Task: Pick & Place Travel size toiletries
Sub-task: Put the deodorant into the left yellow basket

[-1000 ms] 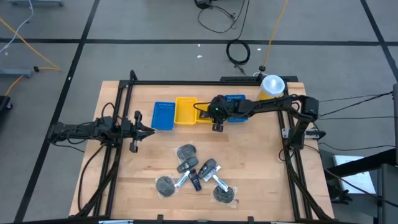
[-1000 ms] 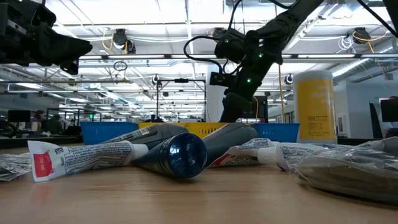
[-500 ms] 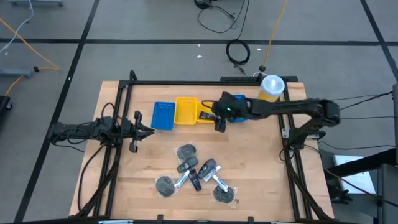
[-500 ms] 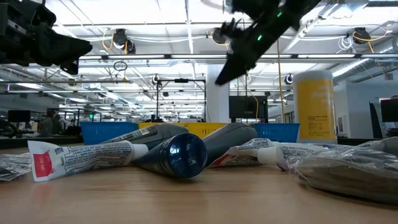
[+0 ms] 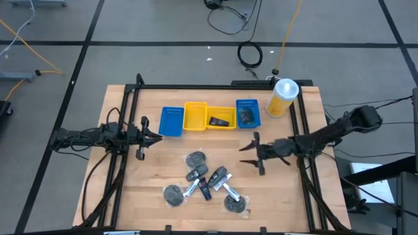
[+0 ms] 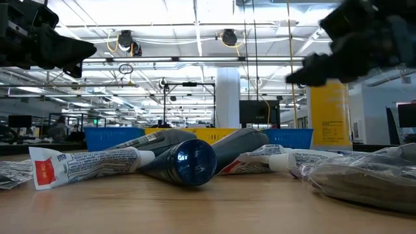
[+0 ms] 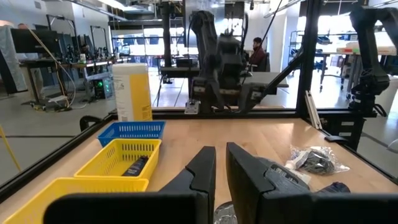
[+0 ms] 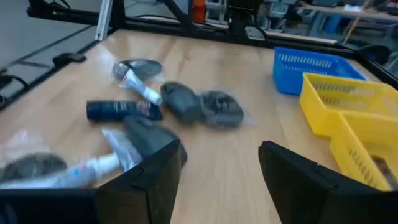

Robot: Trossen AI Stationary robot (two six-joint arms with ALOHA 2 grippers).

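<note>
Right claw (image 5: 251, 154) hovers over bare wood at about 3 o'clock of the surface (image 5: 157, 163), its fingers spread apart and nothing between them; its own wrist view confirms the gap, with both fingers framing empty wood. Its arm reaches in low from the 3 o'clock edge, stretched nearly flat and pointing toward 9 o'clock.

Left claw (image 5: 142, 138) waits at the 9 o'clock side, fingers drawn almost together and gripping nothing; its arm lies level, pointing toward 3 o'clock.

Four trays sit in a row near 12 o'clock: a blue tray (image 5: 171, 121), a yellow tray (image 5: 195, 116), a second yellow tray (image 5: 221, 118) and a second blue tray (image 5: 247, 113). The overhead view shows a dark packet (image 5: 218, 121) in the second yellow tray and a wrapped item (image 5: 247, 116) in the second blue tray; the low view shows only the tray walls. A tall yellow bottle (image 5: 282, 97) stands at about 1 o'clock.

The travel size toiletries (image 5: 206, 183) lie clustered at 6 o'clock, touched by neither claw. The low view shows a dark bottle (image 6: 185, 159) end-on and a white tube (image 6: 84, 164) beside it.
</note>
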